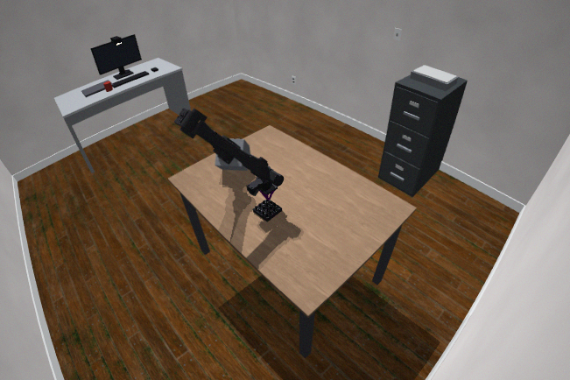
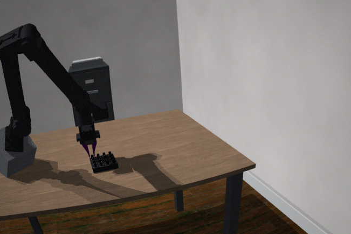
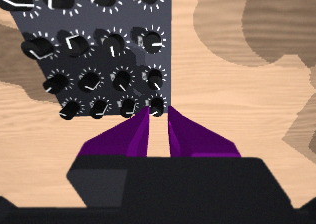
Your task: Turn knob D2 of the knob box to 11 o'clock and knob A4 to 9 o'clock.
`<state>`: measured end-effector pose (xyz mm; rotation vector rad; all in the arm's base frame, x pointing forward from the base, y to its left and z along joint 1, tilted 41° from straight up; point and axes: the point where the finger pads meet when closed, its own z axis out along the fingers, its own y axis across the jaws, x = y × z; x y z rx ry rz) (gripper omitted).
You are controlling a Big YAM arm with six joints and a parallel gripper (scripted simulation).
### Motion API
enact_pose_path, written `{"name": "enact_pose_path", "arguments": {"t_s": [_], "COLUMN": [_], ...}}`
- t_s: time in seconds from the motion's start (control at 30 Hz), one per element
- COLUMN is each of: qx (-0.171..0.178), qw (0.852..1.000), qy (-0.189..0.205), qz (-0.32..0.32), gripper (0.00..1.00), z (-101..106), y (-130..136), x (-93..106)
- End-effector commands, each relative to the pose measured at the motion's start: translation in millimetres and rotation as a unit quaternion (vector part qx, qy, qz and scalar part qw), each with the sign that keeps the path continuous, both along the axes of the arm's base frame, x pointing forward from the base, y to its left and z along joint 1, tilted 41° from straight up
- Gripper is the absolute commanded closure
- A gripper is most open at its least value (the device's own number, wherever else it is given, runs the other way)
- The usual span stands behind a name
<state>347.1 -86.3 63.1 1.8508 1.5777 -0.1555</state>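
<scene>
The black knob box (image 1: 259,215) (image 2: 107,169) (image 3: 134,22) stands on the table. My gripper (image 1: 268,199) (image 2: 91,156) (image 3: 158,111) points down at one corner of it, its purple fingers a little apart: open, with a narrow gap. In the wrist view the corner knob, apparently A4 (image 3: 155,105), shows between the fingertips, nearer the left one; whether they reach down beside it I cannot tell. Its short white line shows low on it. Knob D2 (image 3: 38,48), by the layout, is in the left column; its line runs toward the lower right. The socket and readable names are not visible.
The other knobs stand close together; the neighbouring knob (image 3: 127,106) is just left of the left finger in the wrist view. The table (image 1: 330,193) (image 2: 167,137) carries the arm's grey base (image 1: 242,154) (image 2: 21,159) behind the box. A filing cabinet and desk stand away from the table.
</scene>
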Motion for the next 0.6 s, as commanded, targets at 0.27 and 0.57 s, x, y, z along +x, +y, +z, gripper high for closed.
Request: {"name": "enact_pose_path", "arguments": {"t_s": [0.27,0.57], "qx": [-0.003,-0.002], "qw": [1.000,1.000], "qy": [0.000,0.000], "qz": [0.007,0.007], "gripper": [0.82,0.82], "z": [-2.0,-2.0], "y": [-0.3,-0.3], "x": [1.7,1.7]}}
